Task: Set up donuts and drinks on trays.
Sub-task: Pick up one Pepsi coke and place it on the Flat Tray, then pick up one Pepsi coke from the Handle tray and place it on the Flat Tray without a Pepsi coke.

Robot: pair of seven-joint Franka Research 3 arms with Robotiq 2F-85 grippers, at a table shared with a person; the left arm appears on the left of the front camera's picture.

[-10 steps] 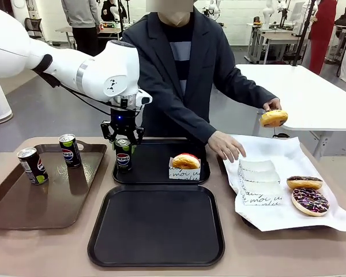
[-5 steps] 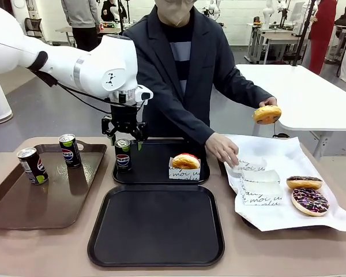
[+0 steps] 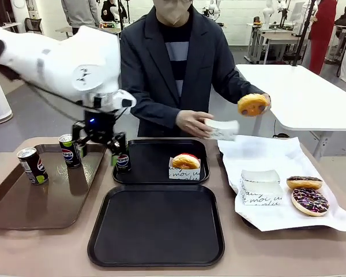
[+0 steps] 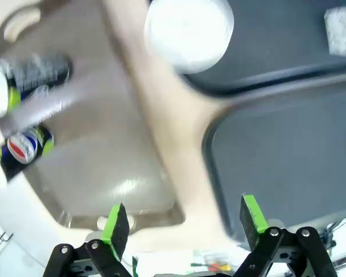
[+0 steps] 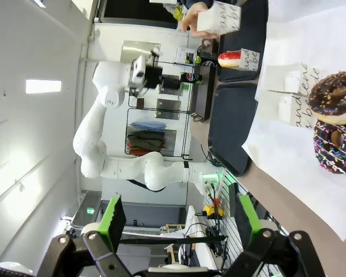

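Since slim black Pepsi can (image 3: 123, 162) stands at far black plastic tray (image 3: 161, 180) left edge, drink step looks half-done. Left gripper (image 3: 98, 149) spread, empty; right gripper (image 5: 177, 222) spread. Next, likely: grasp second Pepsi can (image 3: 69, 150) at long brown tray (image 3: 46, 202) far edge.

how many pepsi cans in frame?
3. Two cans stand on the brown tray; one can stands in the far black tray, left corner.
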